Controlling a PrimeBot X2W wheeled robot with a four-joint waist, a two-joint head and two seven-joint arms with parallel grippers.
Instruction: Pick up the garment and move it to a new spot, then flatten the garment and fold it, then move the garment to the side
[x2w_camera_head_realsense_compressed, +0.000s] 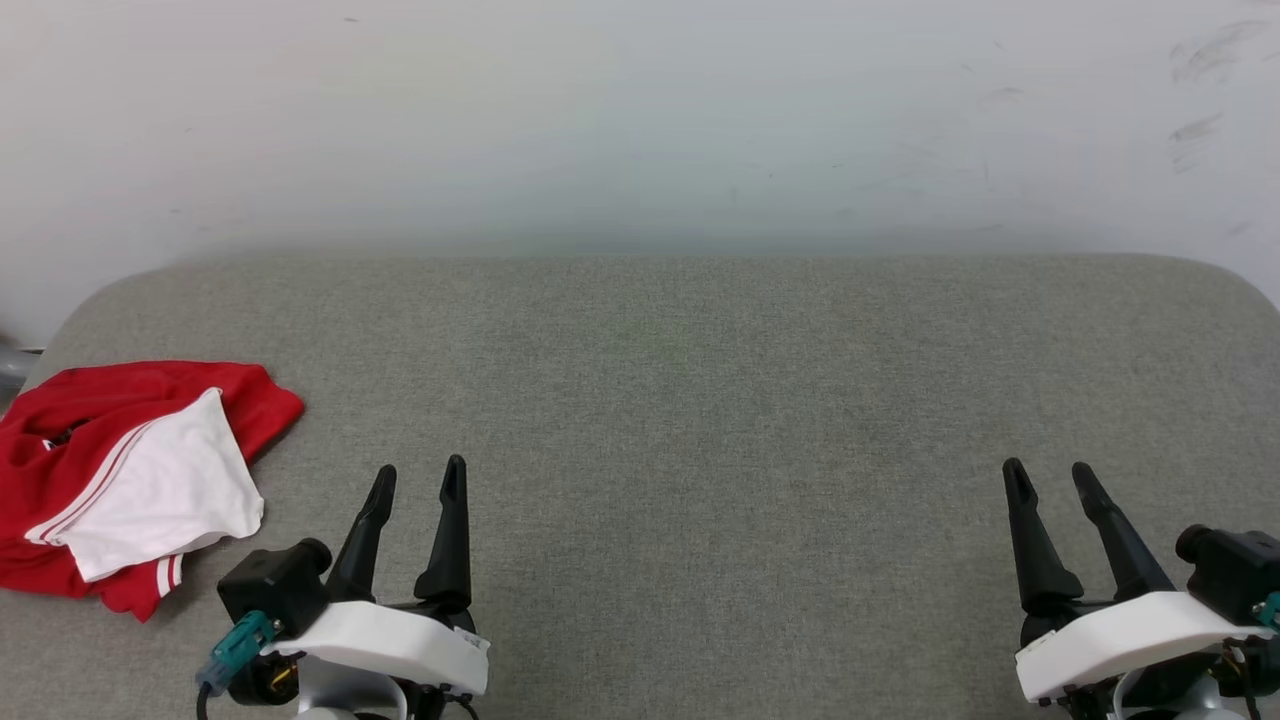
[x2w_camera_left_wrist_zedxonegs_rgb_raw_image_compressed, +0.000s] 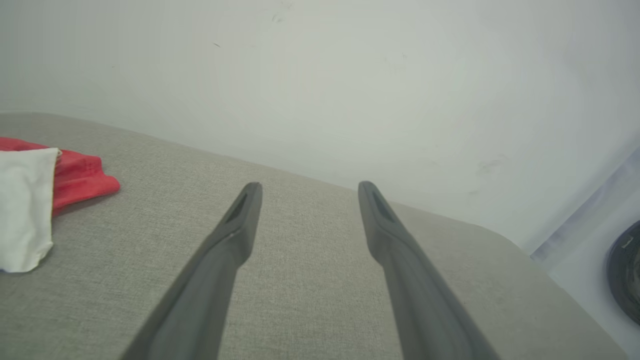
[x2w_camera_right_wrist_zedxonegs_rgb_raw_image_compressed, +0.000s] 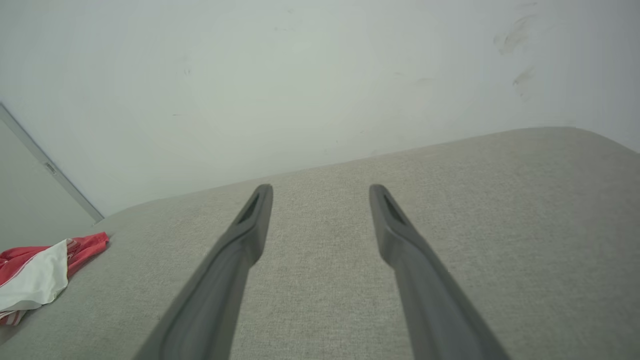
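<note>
The garment (x2w_camera_head_realsense_compressed: 130, 480) lies crumpled at the left edge of the grey fabric surface, red with a white sleeve panel and striped trim on top. It also appears at the left of the left wrist view (x2w_camera_left_wrist_zedxonegs_rgb_raw_image_compressed: 75, 177) and far left of the right wrist view (x2w_camera_right_wrist_zedxonegs_rgb_raw_image_compressed: 35, 272). My left gripper (x2w_camera_head_realsense_compressed: 420, 478) stands open just right of the garment, apart from it, with nothing between its fingers. My right gripper (x2w_camera_head_realsense_compressed: 1050, 475) is open at the lower right, far from the garment, also holding nothing.
The grey padded surface (x2w_camera_head_realsense_compressed: 700, 400) runs wide with rounded far corners and meets a pale wall (x2w_camera_head_realsense_compressed: 640, 120) behind. A dark round object (x2w_camera_left_wrist_zedxonegs_rgb_raw_image_compressed: 625, 270) sits off the surface at the right of the left wrist view.
</note>
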